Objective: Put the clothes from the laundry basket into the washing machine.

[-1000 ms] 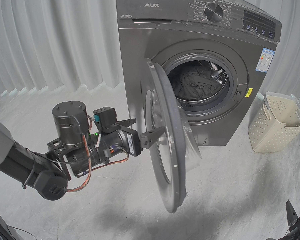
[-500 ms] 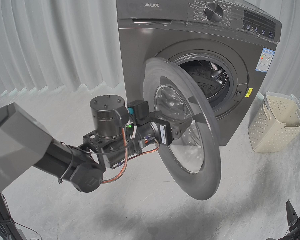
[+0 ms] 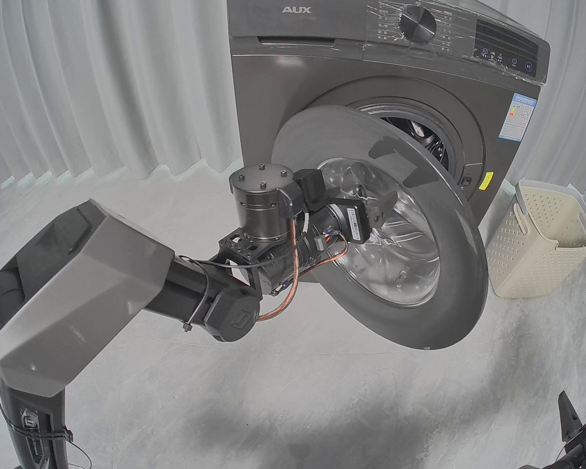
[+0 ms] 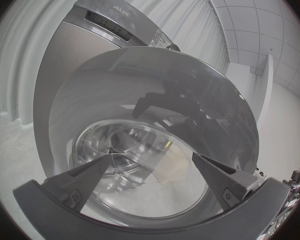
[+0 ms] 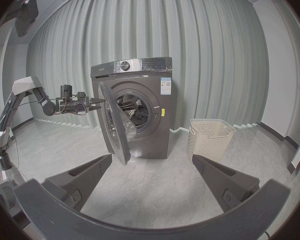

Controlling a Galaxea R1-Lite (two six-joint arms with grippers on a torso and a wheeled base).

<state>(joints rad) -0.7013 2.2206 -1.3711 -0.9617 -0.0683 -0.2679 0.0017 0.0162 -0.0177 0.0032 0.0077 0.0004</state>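
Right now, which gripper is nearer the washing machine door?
Left. The left gripper is open, right at the outer face of the door. The right gripper sits low and far back from it, well apart, facing the machine.

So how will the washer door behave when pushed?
Likely stiff: the washer door is a thick rigid ring around a glass bowl. Hinged at one side, it should swing, not slide. Its glossy face may let the open left gripper slip.
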